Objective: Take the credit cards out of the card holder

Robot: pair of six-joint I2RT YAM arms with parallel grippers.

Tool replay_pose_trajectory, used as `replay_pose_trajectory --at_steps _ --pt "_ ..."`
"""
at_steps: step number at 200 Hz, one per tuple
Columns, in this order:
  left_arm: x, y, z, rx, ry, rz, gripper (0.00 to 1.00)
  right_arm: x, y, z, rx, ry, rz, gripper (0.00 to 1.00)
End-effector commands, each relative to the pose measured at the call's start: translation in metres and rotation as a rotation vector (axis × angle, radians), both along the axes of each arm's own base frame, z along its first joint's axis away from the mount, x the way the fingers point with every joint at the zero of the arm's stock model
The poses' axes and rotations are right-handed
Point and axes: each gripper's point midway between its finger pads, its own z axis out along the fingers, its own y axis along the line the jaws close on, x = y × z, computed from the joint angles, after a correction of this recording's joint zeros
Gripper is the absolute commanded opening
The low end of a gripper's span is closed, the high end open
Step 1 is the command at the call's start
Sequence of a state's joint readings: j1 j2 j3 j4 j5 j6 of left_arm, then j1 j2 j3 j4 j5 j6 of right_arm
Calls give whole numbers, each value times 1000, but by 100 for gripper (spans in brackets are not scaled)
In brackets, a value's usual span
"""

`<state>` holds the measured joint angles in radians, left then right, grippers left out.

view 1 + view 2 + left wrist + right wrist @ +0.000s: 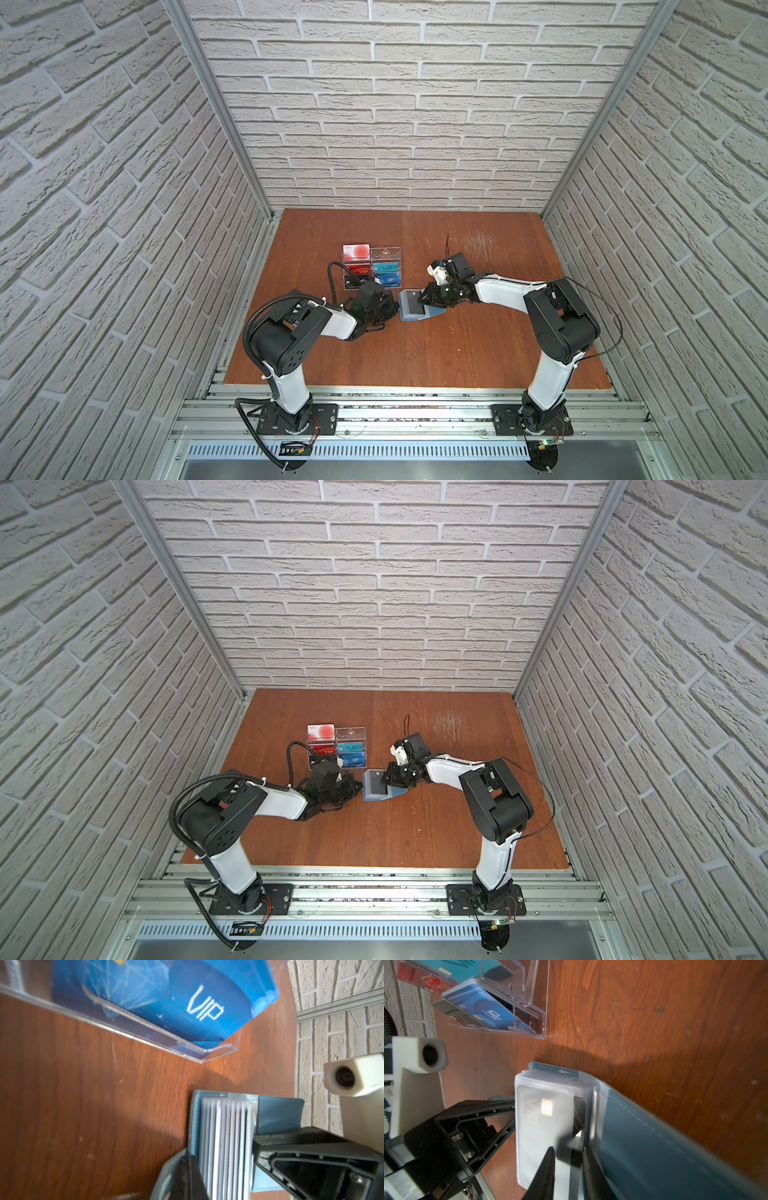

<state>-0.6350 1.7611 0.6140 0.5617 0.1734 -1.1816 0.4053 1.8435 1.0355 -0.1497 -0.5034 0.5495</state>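
The slate-blue card holder (435, 312) lies open near the table's middle in both top views, its stack of clear sleeves (226, 1136) facing up. The top sleeve holds a dark credit card marked VIP (579, 1113), and one edge of that card pokes out toward the spine. My left gripper (397, 308) is shut on the holder's left edge (194, 1126). My right gripper (424, 297) hangs over the top sleeve. Its fingers (548, 1167) stand a narrow gap apart, with the card's exposed edge between them. Other cards in the holder are hidden.
A clear acrylic rack (372, 266) with several red, teal and blue cards stands just behind the left gripper; a white card with a red circle (356, 251) sits at its back. Brick-pattern walls close in three sides.
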Motion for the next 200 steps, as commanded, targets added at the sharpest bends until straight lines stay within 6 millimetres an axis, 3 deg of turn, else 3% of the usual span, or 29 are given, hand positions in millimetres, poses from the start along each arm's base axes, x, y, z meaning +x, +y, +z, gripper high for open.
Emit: replay_pose_trajectory --at_steps 1,102,200 --pt "-1 3 -10 10 3 5 2 2 7 2 66 -7 3 25" --pt "-4 2 -21 7 20 6 1 4 14 25 199 -60 -2 25" --pt "-6 1 -23 5 20 4 0 9 13 36 292 -85 -28 24"
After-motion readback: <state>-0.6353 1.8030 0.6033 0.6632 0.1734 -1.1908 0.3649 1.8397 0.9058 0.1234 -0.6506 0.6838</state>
